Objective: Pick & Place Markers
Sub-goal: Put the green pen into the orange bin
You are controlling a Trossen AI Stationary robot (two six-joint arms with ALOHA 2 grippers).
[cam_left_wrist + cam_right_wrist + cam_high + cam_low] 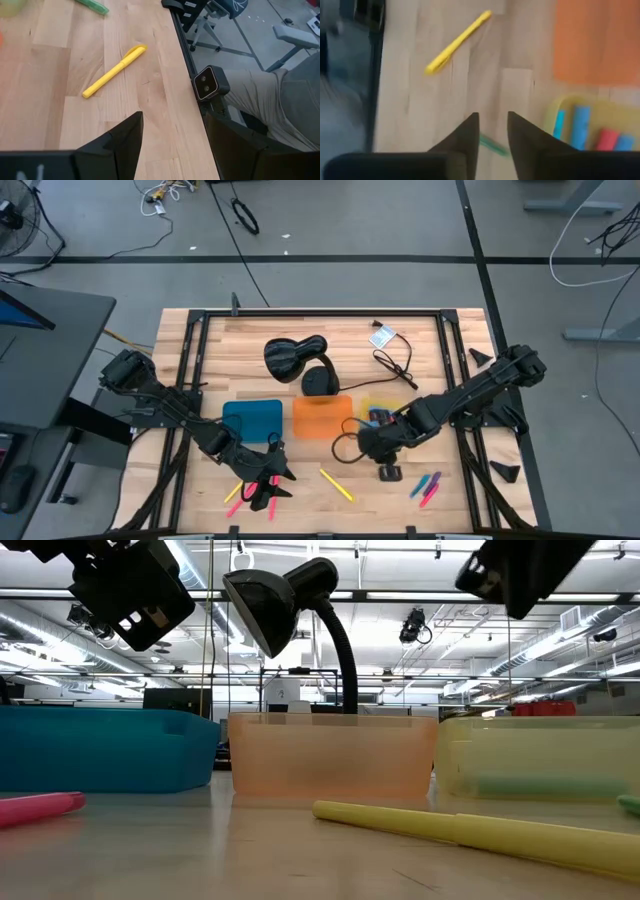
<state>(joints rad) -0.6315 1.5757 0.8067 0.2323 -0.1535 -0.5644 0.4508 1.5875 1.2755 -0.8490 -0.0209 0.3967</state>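
A yellow marker (pixel 337 485) lies flat on the table near the front edge, also in the low view (pixel 470 832). Pink markers (pixel 240 495) lie at the near left under my left gripper (pixel 272 483), which hovers open with nothing between its fingers (pixel 125 145). Purple, green and pink markers (pixel 425 485) lie at the near right. My right gripper (pixel 492 131) hangs just in front of the yellow tray (pixel 555 112), its fingers a little apart. Blue and red markers (pixel 580 125) lie in that tray. A green marker (pixel 492 145) shows beyond the right fingertips, partly hidden by them. My right gripper points steeply down, and the green marker (pixel 495 146) crosses below its fingertips. The fingers do not touch it. My left gripper touches nothing.
A blue tray (pixel 252 420) and an orange tray (pixel 322 417) stand left of the yellow one. A black desk lamp (pixel 295 360) and a black cable (pixel 395 365) sit behind them. A small camera (pixel 210 83) is at the near edge, with a person's leg (pixel 280 110) beyond it.
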